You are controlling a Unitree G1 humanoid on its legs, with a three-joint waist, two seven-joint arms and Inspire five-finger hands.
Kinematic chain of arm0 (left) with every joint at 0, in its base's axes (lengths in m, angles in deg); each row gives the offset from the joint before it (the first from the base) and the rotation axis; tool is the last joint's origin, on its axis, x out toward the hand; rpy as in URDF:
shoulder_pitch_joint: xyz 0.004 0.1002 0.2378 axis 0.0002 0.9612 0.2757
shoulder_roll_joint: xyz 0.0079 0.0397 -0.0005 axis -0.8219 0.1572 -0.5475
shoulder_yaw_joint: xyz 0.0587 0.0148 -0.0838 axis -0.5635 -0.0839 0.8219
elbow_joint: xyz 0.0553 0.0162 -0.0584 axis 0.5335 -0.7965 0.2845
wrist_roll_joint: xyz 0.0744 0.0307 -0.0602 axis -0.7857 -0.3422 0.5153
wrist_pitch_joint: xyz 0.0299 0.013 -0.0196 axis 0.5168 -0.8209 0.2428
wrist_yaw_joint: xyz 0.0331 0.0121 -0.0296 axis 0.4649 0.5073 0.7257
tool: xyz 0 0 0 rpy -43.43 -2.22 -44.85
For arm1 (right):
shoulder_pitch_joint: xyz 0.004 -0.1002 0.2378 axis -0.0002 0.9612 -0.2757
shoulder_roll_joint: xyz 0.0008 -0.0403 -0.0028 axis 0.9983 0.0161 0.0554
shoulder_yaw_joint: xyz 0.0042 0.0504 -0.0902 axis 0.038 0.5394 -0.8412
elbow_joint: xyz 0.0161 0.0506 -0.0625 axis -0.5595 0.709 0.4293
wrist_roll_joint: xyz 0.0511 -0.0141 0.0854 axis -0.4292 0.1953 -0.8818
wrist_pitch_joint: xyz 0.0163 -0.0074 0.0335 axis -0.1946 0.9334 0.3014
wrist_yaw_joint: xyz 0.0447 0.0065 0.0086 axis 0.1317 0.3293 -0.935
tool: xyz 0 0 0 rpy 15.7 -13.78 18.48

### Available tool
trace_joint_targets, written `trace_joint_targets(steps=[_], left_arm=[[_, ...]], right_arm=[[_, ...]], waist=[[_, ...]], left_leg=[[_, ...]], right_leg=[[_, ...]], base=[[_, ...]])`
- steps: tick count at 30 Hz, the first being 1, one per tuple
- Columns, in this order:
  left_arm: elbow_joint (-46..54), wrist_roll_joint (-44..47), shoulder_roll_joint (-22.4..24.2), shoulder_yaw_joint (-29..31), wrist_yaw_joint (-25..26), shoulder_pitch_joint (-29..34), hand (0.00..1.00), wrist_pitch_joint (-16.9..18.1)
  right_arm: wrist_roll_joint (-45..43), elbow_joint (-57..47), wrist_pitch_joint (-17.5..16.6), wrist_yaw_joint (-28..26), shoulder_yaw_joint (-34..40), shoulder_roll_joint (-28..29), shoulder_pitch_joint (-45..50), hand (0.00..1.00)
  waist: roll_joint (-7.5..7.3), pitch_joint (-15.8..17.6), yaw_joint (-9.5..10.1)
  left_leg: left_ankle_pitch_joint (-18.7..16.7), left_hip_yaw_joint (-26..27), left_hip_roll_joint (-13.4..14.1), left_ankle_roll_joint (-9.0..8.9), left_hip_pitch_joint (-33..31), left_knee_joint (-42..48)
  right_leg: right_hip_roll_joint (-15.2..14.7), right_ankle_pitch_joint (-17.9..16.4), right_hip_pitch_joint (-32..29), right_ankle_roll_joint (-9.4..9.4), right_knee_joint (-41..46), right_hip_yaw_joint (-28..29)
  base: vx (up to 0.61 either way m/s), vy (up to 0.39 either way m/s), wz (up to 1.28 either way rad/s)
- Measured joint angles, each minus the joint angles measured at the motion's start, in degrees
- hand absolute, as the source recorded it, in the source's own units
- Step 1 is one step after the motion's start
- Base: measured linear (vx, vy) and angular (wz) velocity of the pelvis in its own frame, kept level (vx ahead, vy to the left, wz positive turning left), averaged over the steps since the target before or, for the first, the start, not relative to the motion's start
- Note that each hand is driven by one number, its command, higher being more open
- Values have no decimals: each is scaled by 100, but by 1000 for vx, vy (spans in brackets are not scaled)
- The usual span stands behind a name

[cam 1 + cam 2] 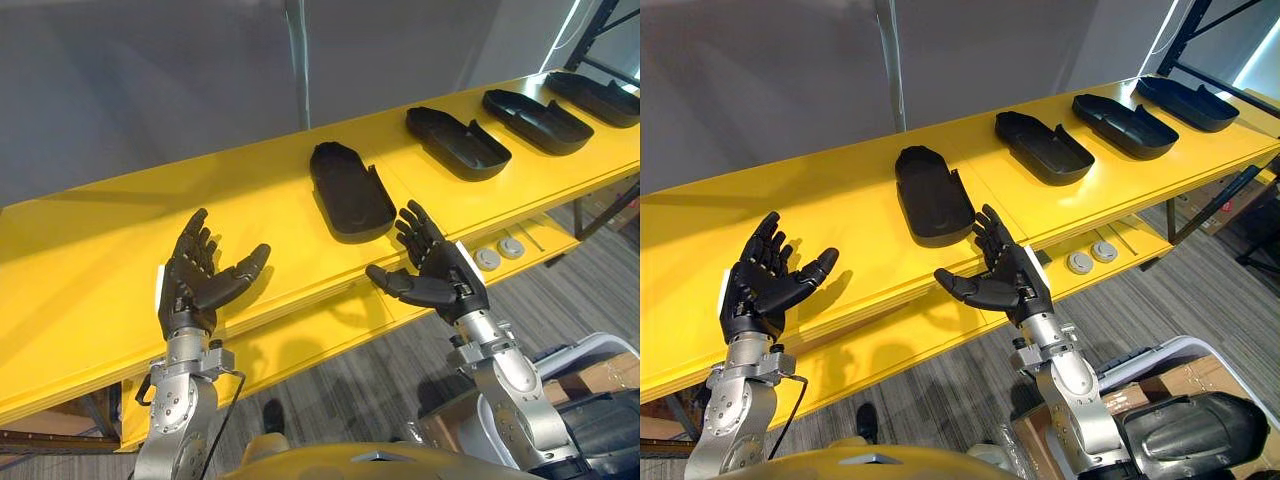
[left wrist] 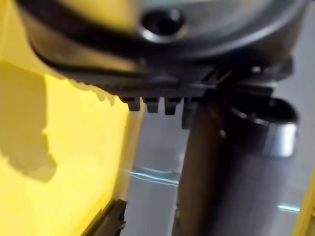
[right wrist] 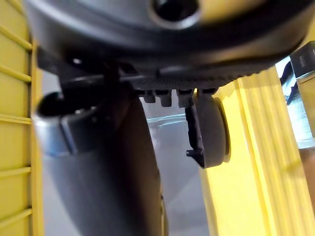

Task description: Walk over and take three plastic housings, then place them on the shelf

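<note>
Several black plastic housings lie in a row on the yellow table [image 1: 100, 240]. The nearest housing [image 1: 350, 190] is at the middle, another housing [image 1: 457, 142] lies further right, then a third housing [image 1: 537, 120] and one more housing [image 1: 598, 97] at the far right. My left hand [image 1: 195, 280] hovers over the table's front left, open, palm inward, holding nothing. My right hand [image 1: 435, 270] is open too, at the table's front edge just below and right of the nearest housing, a short gap from it.
Two round grey discs [image 1: 498, 253] sit on a lower yellow ledge right of my right hand. A grey wall with a metal post [image 1: 297, 60] stands behind the table. A dark rack frame [image 1: 605, 25] is at the far right. Grey floor lies below the table.
</note>
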Motion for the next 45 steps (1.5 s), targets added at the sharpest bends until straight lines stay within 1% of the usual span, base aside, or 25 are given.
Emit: trace_joint_targets(steps=[2, 5, 7, 10, 13, 18, 22, 26, 34, 37, 39, 45], left_arm=[[0, -7, 21, 0, -49, 0, 100, 0], [0, -9, 65, 0, -57, 0, 100, 0], [-13, -9, 112, 12, -46, -1, 100, 0], [-26, -31, 123, 6, -52, -28, 100, 0], [-106, -32, 168, 4, -58, -66, 100, -1], [-209, -34, 295, -3, -59, -88, 100, -17], [-209, -36, 328, -2, -84, -122, 100, -19], [-209, -36, 328, 2, -124, -162, 100, -23], [-210, -51, 410, 1, -184, -190, 100, -25], [-211, -55, 453, 1, -184, -190, 100, -26], [-211, -56, 454, 0, -187, -191, 100, -28], [-211, -53, 501, 9, -233, -189, 100, -28]], right_arm=[[67, 52, 175, 126, 0, 68, 18, 100], [72, 265, 230, 210, -1, 85, 8, 100], [78, 374, 221, 220, 15, 90, -84, 100], [112, 590, 210, 253, 38, 90, -242, 100], [179, 936, 188, 441, 102, 91, -535, 100], [234, 1149, 159, 534, 14, 91, -876, 100], [247, 1352, 133, 546, -30, 234, -1113, 100], [275, 1510, 134, 442, -98, 311, -1340, 100], [286, 1713, 133, 521, -197, 329, -1561, 100], [304, 1815, 134, 662, -204, 468, -1668, 100], [529, 1934, 135, 907, -255, 564, -1807, 100], [791, 1982, 135, 1349, -256, 714, -1898, 100]], waist=[[5, 3, 2], [6, 4, 9], [14, 0, 0], [18, -2, -19], [35, -1, -15], [130, 47, 4], [162, 32, 127], [155, 33, 171], [157, 32, 277], [158, 32, 280], [162, 30, 283], [172, 27, 312]], left_leg=[[-10, -6, 0, -16, -7, 0], [-6, -8, 0, -10, -8, 0], [21, -12, 1, 21, -8, 0], [26, -12, 2, 23, -6, 0], [42, -40, 2, 20, -7, 0], [58, -118, 2, -12, -35, -1], [85, -180, 0, -8, -88, 0], [105, -230, -9, -4, -119, 1], [144, -262, -9, 32, -125, 1], [133, -270, -8, 6, -125, 0], [135, -273, -8, 2, -125, 0], [141, -295, -11, 0, -142, 0]], right_leg=[[0, 0, 0, 0, 0, -10], [0, 1, 0, 0, -1, -12], [1, 2, 0, 0, -1, -15], [2, 7, -1, 7, 1, -16], [3, 9, 0, 10, 29, -35], [10, 6, 1, 8, 72, -105], [16, 9, -7, 9, 72, -166], [16, 11, -7, 10, 70, -212], [19, 12, 2, 12, 72, -245], [21, 15, 4, 17, 75, -249], [21, 19, 6, 21, 76, -249], [24, 22, 7, 22, 75, -261]], base=[[0, 0, 0], [0, 0, 0], [0, 0, 0], [0, 0, 0], [-17, -2, 3], [-35, -2, 8], [-11, -5, 8], [6, -6, 6], [0, 0, 0], [0, 0, 0], [0, 0, 0], [-2, -2, 1]])
